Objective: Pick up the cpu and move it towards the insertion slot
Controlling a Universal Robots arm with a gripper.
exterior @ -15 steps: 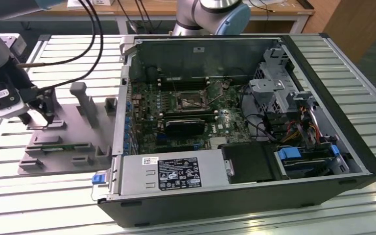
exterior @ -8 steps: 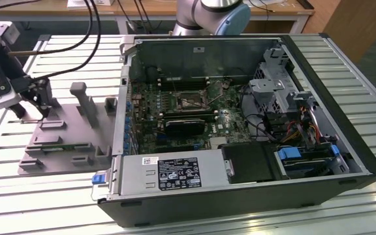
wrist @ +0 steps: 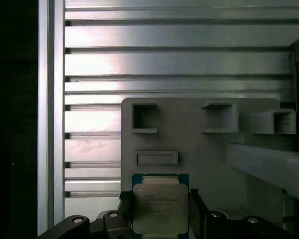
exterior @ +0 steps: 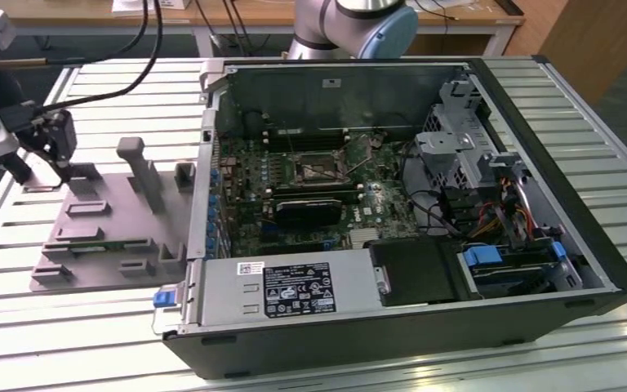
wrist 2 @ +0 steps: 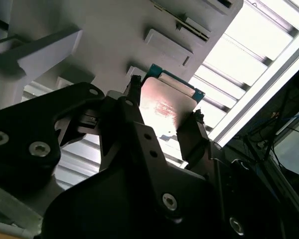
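Gripper (wrist 2: 165, 105) clamped wide on the cpu (wrist: 160, 206), fingers on two opposite edges. Silver square lid, thin green rim. Held at a corner of the gray fixture plate (wrist: 199, 144), with a green circuit strip (exterior: 95, 242) in one recess. Insertion slot (exterior: 316, 169) inside the open computer case (exterior: 401, 327), well apart, toward the exterior view's right.

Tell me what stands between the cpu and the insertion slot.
The gripper grips the cpu over the gray fixture, outside the computer case. The case's side wall rises between it and the insertion slot; the fixture's tall gray post also stands on that side. The case is open on top.
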